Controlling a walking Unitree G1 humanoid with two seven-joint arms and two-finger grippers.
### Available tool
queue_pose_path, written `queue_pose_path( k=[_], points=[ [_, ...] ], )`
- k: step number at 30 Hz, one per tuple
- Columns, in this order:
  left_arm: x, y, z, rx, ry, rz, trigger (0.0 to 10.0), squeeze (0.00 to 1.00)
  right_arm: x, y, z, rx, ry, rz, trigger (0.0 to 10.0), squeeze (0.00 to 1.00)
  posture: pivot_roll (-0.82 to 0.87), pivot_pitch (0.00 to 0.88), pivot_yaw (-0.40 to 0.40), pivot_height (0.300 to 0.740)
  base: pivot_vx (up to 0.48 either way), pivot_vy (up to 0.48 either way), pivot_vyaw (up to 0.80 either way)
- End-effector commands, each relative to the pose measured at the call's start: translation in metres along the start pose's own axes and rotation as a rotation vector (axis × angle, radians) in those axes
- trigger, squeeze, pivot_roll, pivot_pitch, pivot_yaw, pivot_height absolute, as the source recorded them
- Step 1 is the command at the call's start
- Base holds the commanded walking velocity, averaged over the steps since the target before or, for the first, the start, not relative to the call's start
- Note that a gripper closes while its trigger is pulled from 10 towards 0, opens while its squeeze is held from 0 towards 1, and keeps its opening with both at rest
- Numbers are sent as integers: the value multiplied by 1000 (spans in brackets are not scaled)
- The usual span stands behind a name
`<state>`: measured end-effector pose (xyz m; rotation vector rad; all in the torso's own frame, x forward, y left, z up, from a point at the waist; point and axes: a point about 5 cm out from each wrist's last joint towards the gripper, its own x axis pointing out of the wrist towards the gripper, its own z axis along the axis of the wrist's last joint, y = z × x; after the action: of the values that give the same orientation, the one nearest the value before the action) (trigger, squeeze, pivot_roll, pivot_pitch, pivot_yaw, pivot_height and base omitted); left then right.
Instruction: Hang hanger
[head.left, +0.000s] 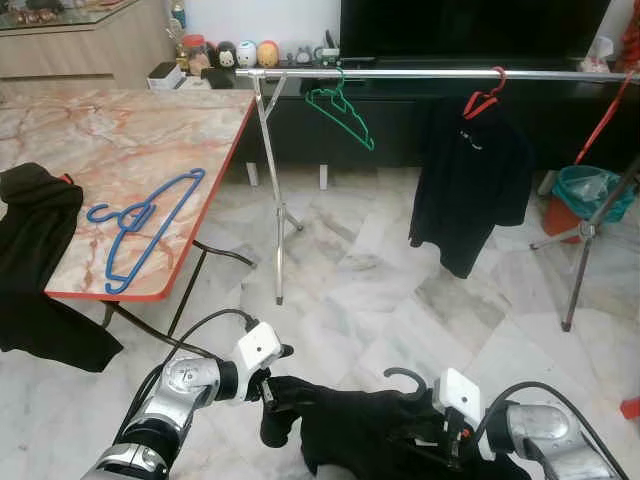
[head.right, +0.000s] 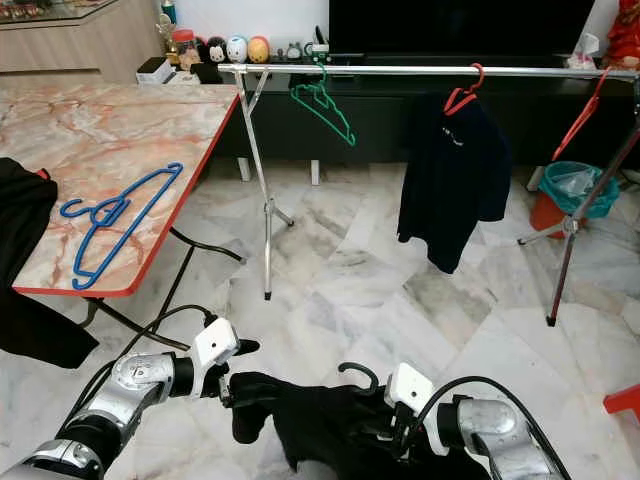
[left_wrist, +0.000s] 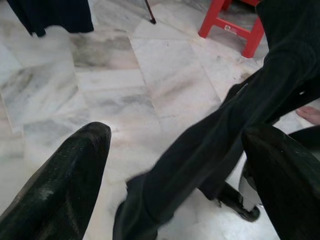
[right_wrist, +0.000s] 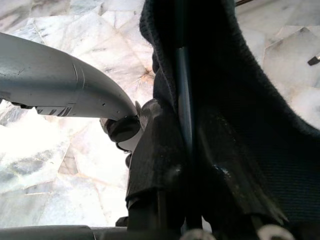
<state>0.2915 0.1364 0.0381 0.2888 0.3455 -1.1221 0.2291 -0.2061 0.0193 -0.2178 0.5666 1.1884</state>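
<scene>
— Low at six o'clock, what does the robot hold?
— A black cloth garment (head.left: 370, 430) on a black hooked hanger (head.left: 405, 378); the right tool (right_wrist: 175, 185) is clamped on the hanger, while the left tool (left_wrist: 175, 175), fingers spread, has the sleeve between them.
— And the silver metal rail (head.left: 420, 73)?
— At twelve o'clock, well apart.

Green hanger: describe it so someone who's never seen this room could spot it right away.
Find the silver clothes rail running across in front of the dark TV cabinet. The green hanger hooks over it near its left end, beside the marble table. It hangs bare, while the red hanger further right carries a black shirt.
</scene>
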Motion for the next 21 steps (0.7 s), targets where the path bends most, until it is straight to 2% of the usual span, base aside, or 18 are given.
queue_pose_path(
  k=[1, 6, 10, 14, 21],
  points=[
    [-1, 0, -1, 8, 21, -14, 10000, 0, 2, -2, 8, -33, -26, 9, 10000, 0, -2, 0, 30, 740, 0, 0, 0],
    [-3, -3, -6, -2, 56, -55, 10000, 0, 3, -1, 9, -40, -28, 13, 10000, 0, -2, 0, 32, 740, 0, 0, 0],
    [-5, -7, -13, 30, 114, -83, 10000, 0, 4, -1, 10, -45, -31, 18, 10000, 0, -3, 0, 32, 740, 0, 0, 0],
    [-5, -8, -16, 33, 127, -73, 10000, 0, 4, -1, 11, -50, -35, 20, 10000, 0, -4, 0, 34, 740, 0, 0, 0],
    [-1, -3, -11, 70, 107, 12, 10000, 0, 7, 1, 16, -63, -49, 40, 10000, 0, -5, 0, 36, 740, 0, 0, 0]
  ],
)
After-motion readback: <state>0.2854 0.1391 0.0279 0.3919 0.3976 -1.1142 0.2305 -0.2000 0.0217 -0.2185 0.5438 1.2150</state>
